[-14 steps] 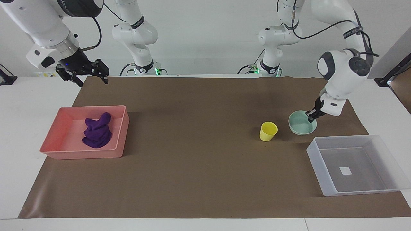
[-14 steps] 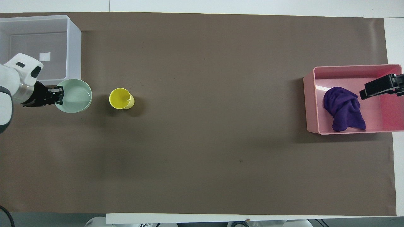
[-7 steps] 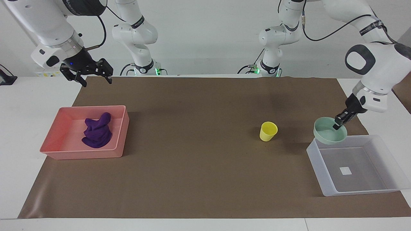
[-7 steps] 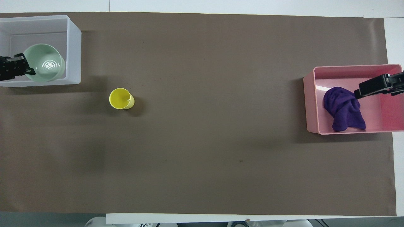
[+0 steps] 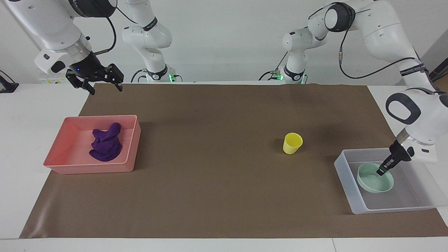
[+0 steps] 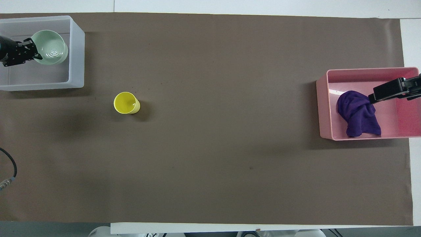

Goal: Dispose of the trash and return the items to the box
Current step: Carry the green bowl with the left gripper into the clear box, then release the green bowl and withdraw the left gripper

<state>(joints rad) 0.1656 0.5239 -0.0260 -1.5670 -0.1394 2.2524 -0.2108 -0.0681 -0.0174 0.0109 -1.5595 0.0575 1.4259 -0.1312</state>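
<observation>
The translucent box (image 5: 344, 176) (image 6: 76, 56) stands at the left arm's end of the table. My left gripper (image 5: 380, 171) (image 6: 32, 52) is down inside it, shut on the rim of the mint-green bowl (image 5: 373, 182) (image 6: 51, 49); whether the bowl rests on the box's bottom I cannot tell. The yellow cup (image 5: 292, 142) (image 6: 126, 102) stands upright on the brown mat, nearer to the robots than the box. The purple rag (image 5: 106, 142) (image 6: 358, 113) lies in the pink tray (image 5: 91, 167) (image 6: 324, 108). My right gripper (image 5: 103, 82) is open, raised near the tray.
The brown mat (image 5: 217, 168) covers most of the table, with white table edge around it. The pink tray stands at the right arm's end. One finger of the right gripper (image 6: 391, 90) shows over the tray in the overhead view.
My left gripper lifted the bowl off the mat, carried it over the box's wall and lowered it inside. The right gripper drifted slightly and holds near the tray.
</observation>
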